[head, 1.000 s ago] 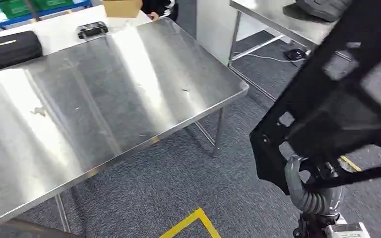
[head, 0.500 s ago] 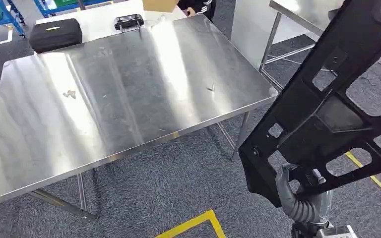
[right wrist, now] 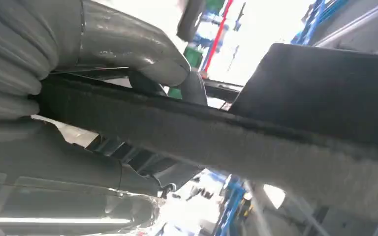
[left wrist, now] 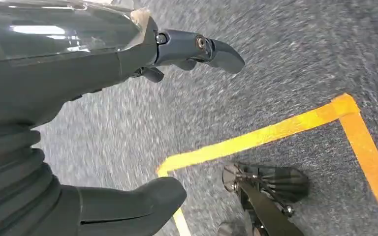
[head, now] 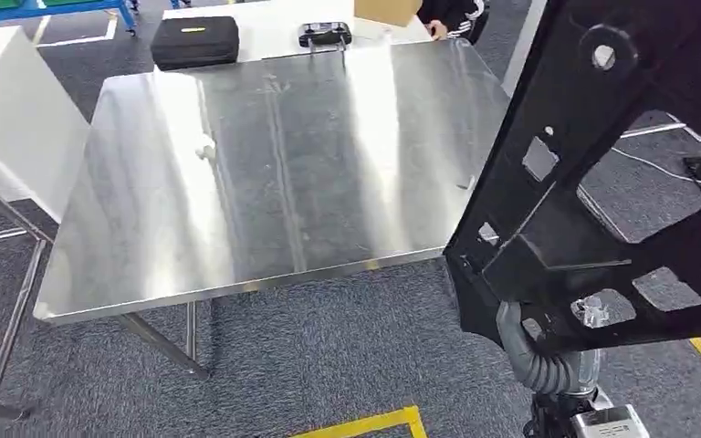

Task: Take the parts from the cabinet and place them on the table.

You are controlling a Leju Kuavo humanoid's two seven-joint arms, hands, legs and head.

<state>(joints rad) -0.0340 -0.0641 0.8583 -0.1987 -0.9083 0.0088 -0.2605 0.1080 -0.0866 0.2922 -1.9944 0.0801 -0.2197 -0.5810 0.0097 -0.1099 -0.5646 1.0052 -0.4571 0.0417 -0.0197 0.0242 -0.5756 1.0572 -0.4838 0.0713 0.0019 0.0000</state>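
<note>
Black plastic panel with cut-outs point(head: 602, 182), gripped at its lower edge by the right hand point(head: 548, 351) with fingers point(right wrist: 128, 39) wrapped round it, hangs beside the bare steel surface point(head: 283, 164), while the left hand point(left wrist: 78, 73) hangs empty, fingers apart; carrying seems done, laying it flat remains.

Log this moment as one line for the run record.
phase: carrying | right hand: grips black panel part | left hand: holds nothing, over carpet | steel table: part not yet on it
</note>
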